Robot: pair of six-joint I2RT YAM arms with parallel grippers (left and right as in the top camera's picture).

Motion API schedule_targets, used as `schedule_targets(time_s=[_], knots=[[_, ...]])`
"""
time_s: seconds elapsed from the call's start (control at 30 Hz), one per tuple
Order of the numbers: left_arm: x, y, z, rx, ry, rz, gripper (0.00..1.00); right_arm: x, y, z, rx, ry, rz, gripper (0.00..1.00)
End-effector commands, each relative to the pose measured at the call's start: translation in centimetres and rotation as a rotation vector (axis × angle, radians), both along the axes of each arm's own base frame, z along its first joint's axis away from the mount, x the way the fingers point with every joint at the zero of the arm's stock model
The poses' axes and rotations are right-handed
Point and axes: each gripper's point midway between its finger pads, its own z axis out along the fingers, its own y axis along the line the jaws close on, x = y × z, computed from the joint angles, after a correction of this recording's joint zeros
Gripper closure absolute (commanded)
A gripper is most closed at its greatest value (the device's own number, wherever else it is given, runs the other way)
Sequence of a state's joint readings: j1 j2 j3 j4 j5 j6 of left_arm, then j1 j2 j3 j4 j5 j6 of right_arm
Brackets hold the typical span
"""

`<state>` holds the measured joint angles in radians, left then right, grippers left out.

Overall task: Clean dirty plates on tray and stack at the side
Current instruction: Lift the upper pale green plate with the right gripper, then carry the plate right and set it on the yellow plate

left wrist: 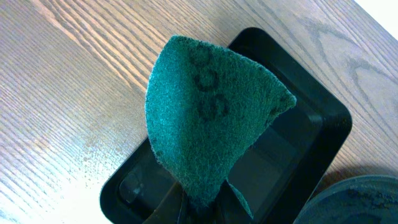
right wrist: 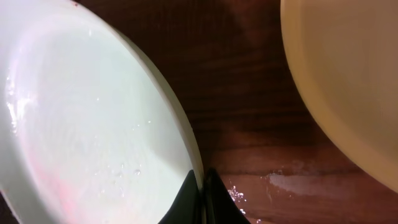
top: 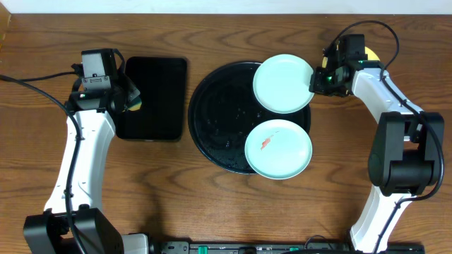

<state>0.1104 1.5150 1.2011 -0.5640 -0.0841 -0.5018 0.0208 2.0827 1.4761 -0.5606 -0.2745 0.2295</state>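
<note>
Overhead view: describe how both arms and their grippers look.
The left arm and right arm have white rounded links with black joint housings and black bases. The left gripper and right gripper are black. A thin black cable runs from each wrist.

Bare bench is left along the front, between the arms; the centre is blocked by the round tray, overhung on its right by the upper mint plate and the lower mint plate; a narrow strip is left beside the rectangular tray; the far right is crowded by the yellow plate.
</note>
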Motion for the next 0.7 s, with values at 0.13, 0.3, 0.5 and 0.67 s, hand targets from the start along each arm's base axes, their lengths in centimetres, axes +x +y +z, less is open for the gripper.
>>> schedule_targets(time_s=[0.13, 0.3, 0.5, 0.67], knots=[[-0.1, 0.2, -0.6, -0.007, 0.01, 0.015, 0.91, 0.9, 1.0, 4.8, 0.014, -0.111, 0.04, 0.99], [-0.1, 0.2, -0.5, -0.007, 0.009, 0.015, 0.92, 0.5, 3.4, 11.2, -0.044, -0.284, 0.186, 0.99], [-0.1, 0.2, -0.6, -0.007, 0.01, 0.015, 0.91, -0.7, 6.1, 16.6, -0.34, -0.45, 0.292, 0.99], [-0.1, 0.2, -0.5, -0.007, 0.01, 0.015, 0.92, -1.9, 8.6, 18.8, -0.701, -0.532, 0.336, 0.98]])
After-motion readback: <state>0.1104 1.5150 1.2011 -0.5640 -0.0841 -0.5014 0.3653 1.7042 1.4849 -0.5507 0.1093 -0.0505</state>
